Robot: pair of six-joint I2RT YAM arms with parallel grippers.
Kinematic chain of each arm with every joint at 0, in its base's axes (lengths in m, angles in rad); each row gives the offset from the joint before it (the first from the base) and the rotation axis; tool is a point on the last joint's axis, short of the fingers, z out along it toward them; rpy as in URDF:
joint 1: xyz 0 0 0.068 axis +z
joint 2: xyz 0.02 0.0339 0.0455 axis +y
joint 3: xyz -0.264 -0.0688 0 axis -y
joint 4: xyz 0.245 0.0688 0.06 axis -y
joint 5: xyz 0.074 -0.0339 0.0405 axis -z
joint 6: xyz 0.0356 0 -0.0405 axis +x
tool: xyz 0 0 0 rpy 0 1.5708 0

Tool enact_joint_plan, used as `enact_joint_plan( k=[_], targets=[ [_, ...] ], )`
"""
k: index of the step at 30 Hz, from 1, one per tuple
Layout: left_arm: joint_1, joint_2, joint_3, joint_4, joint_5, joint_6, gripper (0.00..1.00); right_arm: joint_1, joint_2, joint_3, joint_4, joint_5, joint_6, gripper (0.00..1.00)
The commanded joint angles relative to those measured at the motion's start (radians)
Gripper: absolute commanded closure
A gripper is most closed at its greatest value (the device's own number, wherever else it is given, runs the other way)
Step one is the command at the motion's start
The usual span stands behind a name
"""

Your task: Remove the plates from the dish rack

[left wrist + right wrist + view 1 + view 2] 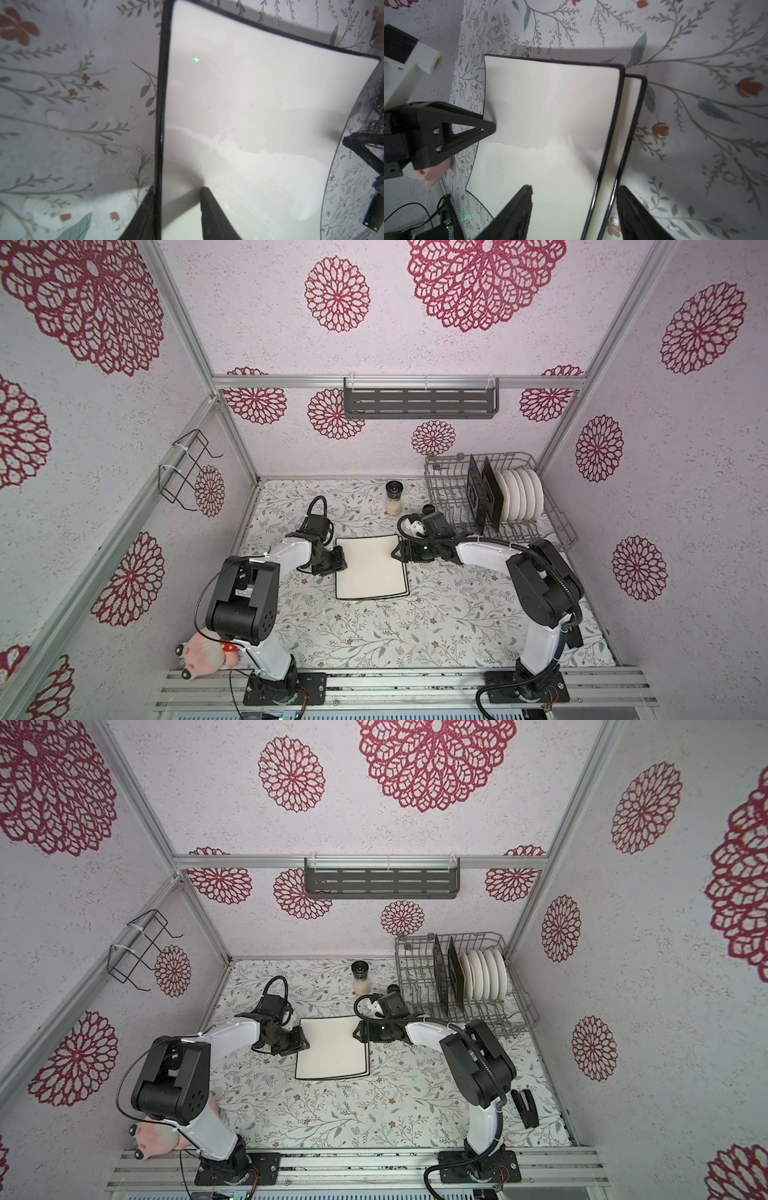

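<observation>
I have both arms reaching in over the middle of the bench (415, 635), where two cream square plates with dark rims lie stacked. The upper plate (370, 568) sits a little off the lower plate (632, 99), so a strip of the lower one shows along one side.

My left claw (340, 561) is at the left edge of the upper plate. In the left wrist view its outer finger (145, 212) is just beside the dark rim and its inner finger (214, 216) is over the cream face, with the rim running between them. I cannot tell whether it is pinching the plate or only straddling the rim.

My right claw (575, 187) is at the opposite edge and stands released. Its fingers are spread wide, one over the face of the upper plate and one out over the bench cloth, with both dark rims between them and clear of each.

The dish rack (446, 489) is in the back right corner of the bench, well apart from the stack. Standing on edge in it are two black square plates (473, 491) side by side and, next to them towards the right wall, a row of round white plates (523, 493). The left part of the rack shows only bare tines.

A small spice jar (393, 499) stands near the back edge, between the rack and the left arm.
</observation>
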Motion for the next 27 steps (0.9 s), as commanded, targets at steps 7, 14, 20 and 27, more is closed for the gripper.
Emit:
enact_joint_plan(
  k=[7,14,20,27],
  targets=[
    [-0.04,0.084,0.04,-0.082,-0.111,0.048,0.67,-0.001,0.0,0.036,-0.048,0.044,-0.041,0.33],
    [-0.045,0.083,0.046,-0.102,-0.132,0.051,0.67,-0.001,0.007,0.039,-0.057,0.051,-0.048,0.38],
    [-0.045,0.058,0.034,-0.1,-0.135,0.044,0.65,0.007,-0.007,0.045,-0.086,0.089,-0.081,0.39],
    [-0.048,-0.046,0.04,-0.118,-0.116,0.036,0.62,0.032,-0.12,0.048,-0.15,0.184,-0.18,0.33]
  ],
)
